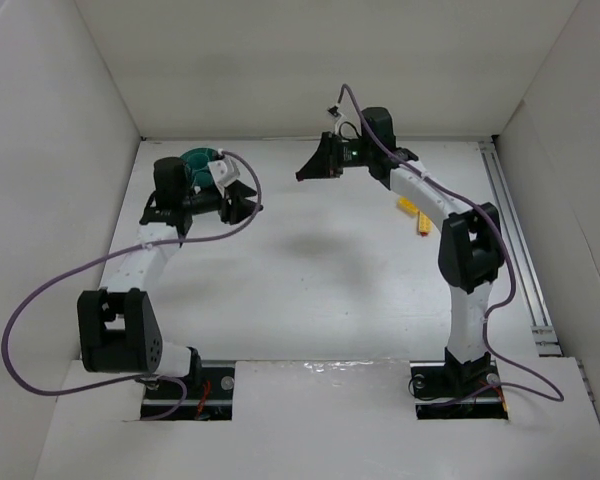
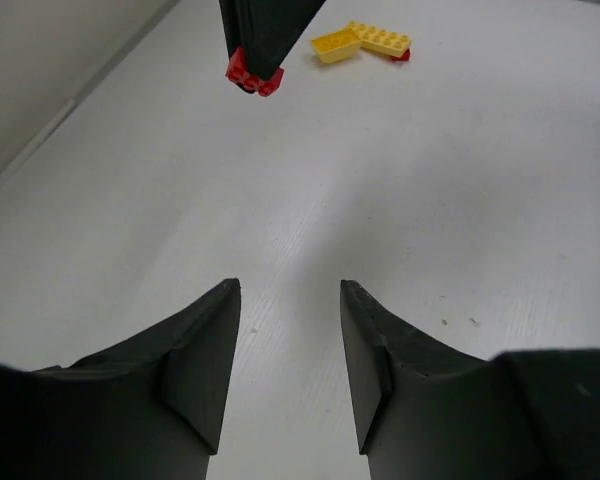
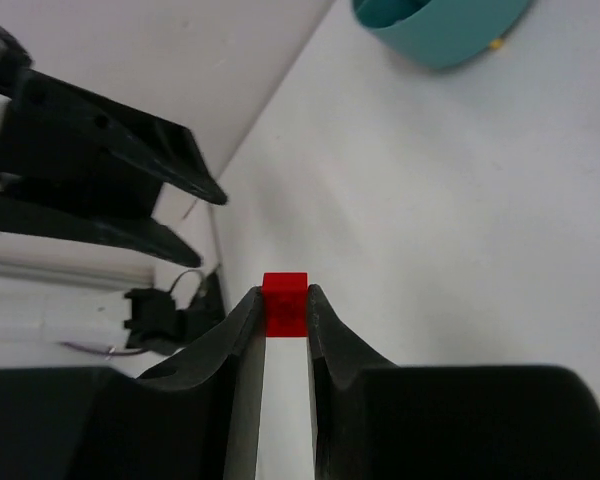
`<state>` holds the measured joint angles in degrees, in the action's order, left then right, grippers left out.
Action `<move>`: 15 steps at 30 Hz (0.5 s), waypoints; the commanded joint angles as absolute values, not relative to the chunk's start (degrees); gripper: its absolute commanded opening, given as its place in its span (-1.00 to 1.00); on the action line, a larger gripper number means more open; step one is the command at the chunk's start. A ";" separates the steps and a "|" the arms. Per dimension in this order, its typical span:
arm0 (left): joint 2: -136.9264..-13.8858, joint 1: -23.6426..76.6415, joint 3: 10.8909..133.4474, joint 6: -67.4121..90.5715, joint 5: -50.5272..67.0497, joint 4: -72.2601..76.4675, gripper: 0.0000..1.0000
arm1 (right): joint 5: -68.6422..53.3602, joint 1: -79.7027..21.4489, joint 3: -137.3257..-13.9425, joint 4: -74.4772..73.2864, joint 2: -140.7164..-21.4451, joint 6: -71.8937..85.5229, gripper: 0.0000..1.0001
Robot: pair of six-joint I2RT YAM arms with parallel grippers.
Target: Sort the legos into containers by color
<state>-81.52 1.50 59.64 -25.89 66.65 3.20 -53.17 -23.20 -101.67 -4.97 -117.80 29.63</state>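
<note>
Standing bases: both arms are bolted at the near edge of the table (image 1: 320,290), the left arm (image 1: 120,325) on its left and the right arm (image 1: 470,300) on its right.
Left arm pose: its elbow block sits low near the base. The forearm slants away to a wrist at the far left, and the hand turns inward toward the table's middle.
Right arm pose: the lower link stands upright to a high elbow. The forearm then runs far and leftward, with the hand angled down and to the left.
Left gripper (image 2: 290,290): fingers apart with nothing between them, only bare tabletop in the gap.
Yellow bricks (image 2: 336,44): two lie on the table on the right side, touching each other, close beside the right forearm in the top view. A sliver of red shows under the near one.
Right gripper (image 3: 285,295): fingers clamped on a red brick (image 3: 284,300), which pokes out at their tips. It is raised off the table and faces the left gripper across a gap.
Teal bowl (image 1: 197,158): at the far left, just behind the left wrist and well apart from the red brick. Its contents cannot be made out.
</note>
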 commanded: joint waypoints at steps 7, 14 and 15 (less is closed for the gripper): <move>-73.92 7.56 47.02 -26.20 56.34 35.14 0.01 | -67.41 -25.40 -102.83 -1.32 -116.89 36.04 -1.00; -75.58 11.07 47.02 -24.17 52.65 40.51 0.15 | -67.41 -26.54 -102.83 -1.85 -116.89 36.04 -1.00; -75.59 11.07 47.89 -24.17 53.34 40.52 0.15 | -66.89 -26.54 -102.83 -1.85 -116.89 36.04 -1.00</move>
